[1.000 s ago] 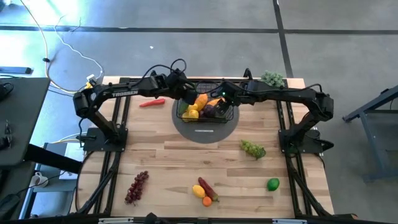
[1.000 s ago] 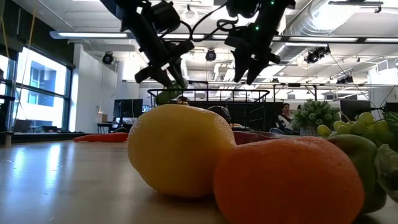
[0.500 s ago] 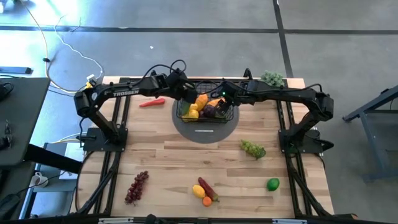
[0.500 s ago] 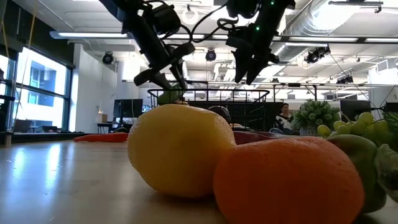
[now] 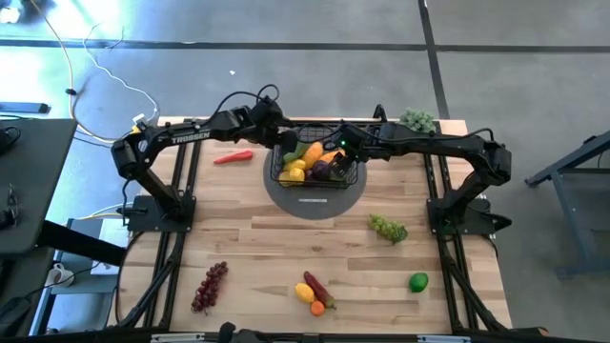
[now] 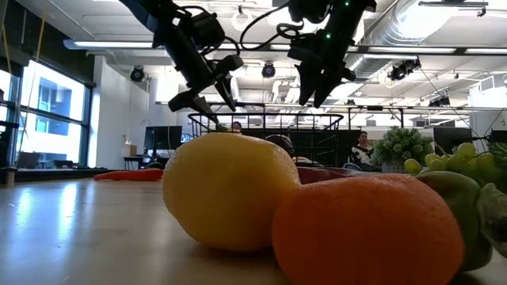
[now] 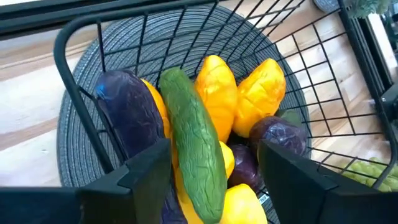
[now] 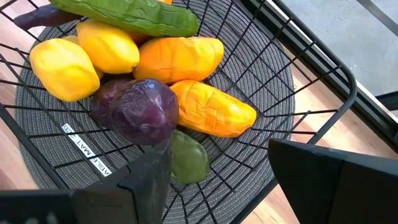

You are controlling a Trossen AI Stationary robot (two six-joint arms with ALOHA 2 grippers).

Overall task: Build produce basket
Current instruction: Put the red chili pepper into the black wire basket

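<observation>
The black wire basket stands on a round grey mat at the table's far middle. It holds yellow lemons, two orange mangoes, a purple plum, an eggplant, a lime and a green cucumber. The cucumber lies on top of the pile. My left gripper hangs open above the basket's left part, clear of the cucumber. My right gripper hangs open above the basket's right part. Neither gripper holds anything.
On the table lie a red chili left of the basket, green grapes, purple grapes, a lime and a small fruit cluster near the near edge. A potted plant stands at the far right.
My left gripper has opened wider above the basket's left part. The green cucumber that showed at its fingertips now lies on the fruit in the basket.
</observation>
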